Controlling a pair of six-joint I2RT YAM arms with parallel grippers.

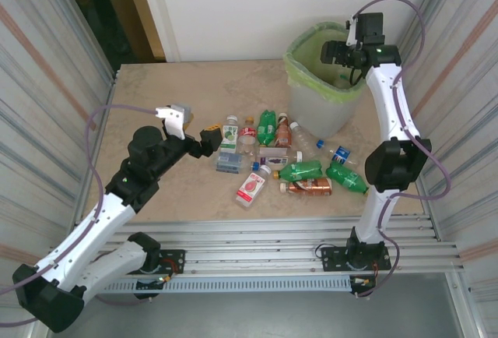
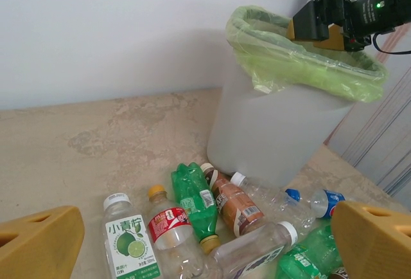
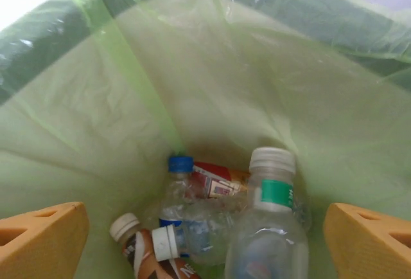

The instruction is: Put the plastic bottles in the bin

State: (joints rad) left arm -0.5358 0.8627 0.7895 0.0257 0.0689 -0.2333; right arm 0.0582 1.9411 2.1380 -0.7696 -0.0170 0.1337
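Right gripper [image 1: 334, 51] hangs over the tall translucent grey-white bin with light green bag liner [image 1: 299, 69] near the tabletop's far right corner. Fingers spread, nothing pinched. A few clear plastic bottles [image 3: 270, 227] lie inside. The loose bottles [image 1: 272, 163] cluster mid-tabletop. Left gripper [image 1: 206, 142], spread and empty, is nearer. The clear white-capped lime-label bottle [image 1: 229, 134] lies just off its tips on the bin side, cap toward the far edge.
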